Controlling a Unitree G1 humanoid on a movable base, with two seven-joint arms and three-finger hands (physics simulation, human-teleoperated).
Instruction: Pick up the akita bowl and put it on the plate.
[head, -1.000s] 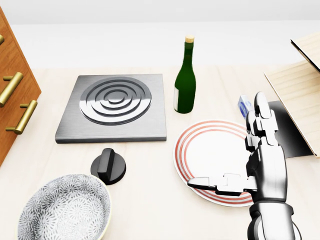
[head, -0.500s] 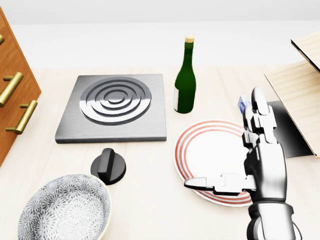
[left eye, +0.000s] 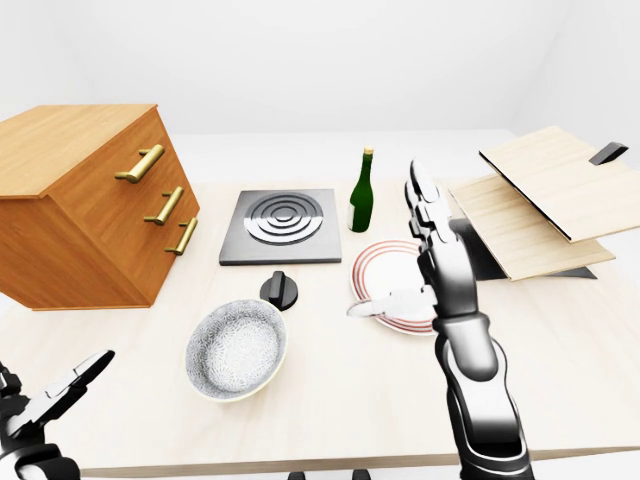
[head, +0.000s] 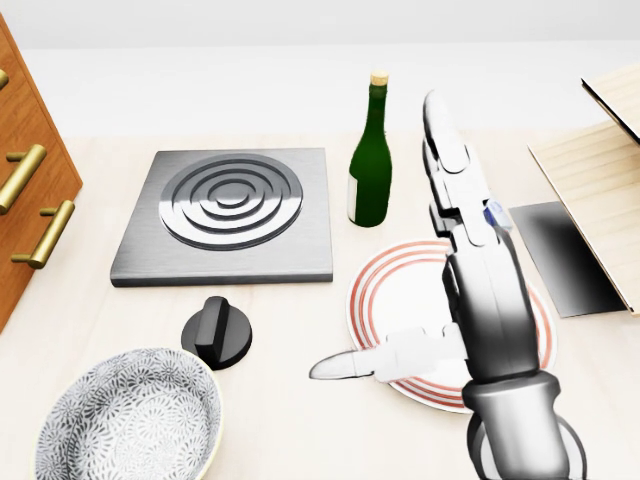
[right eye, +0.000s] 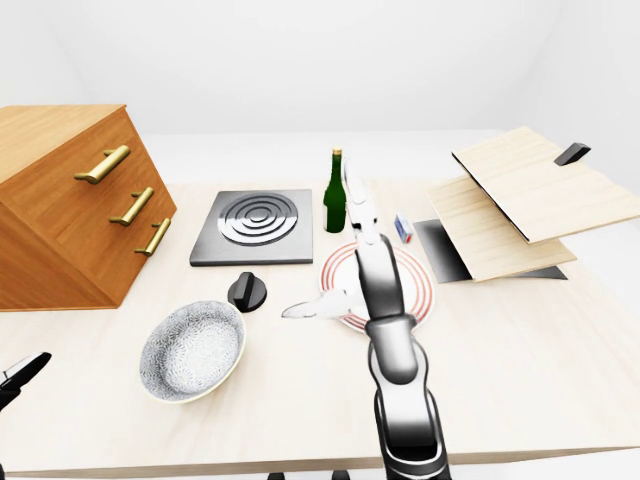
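The right hand (head: 482, 300) hangs above the plate (head: 366, 300), holding nothing, its fingers (head: 446, 155) stretched straight toward the far side and the thumb stuck out left. The akita bowl (head: 130, 420) sits well apart from it, at the near left of the bench (left eye: 330, 395), untouched. The left hand (left eye: 48, 402) waits low off the near-left edge, fingers spread and empty.

The trouble I'd expect is in the reach across. The wine bottle (head: 370, 160) stands tall and narrow just beyond the plate, close beside those extended fingers — a careless swing would likely topple it. The black knob (head: 216, 335) lies between bowl and plate, so a low carry could clip it. The bowl is wide and thin-rimmed; a three-finger pinch on the rim may let it tilt or slip.

The bench is pale, smooth wood. A grey hob plate (head: 230, 210) rests toward the far side, a wooden drawer chest (left eye: 90, 205) with brass handles on the left, tilted light boards (left eye: 540, 195) on the right. The room is plain white — bare walls.
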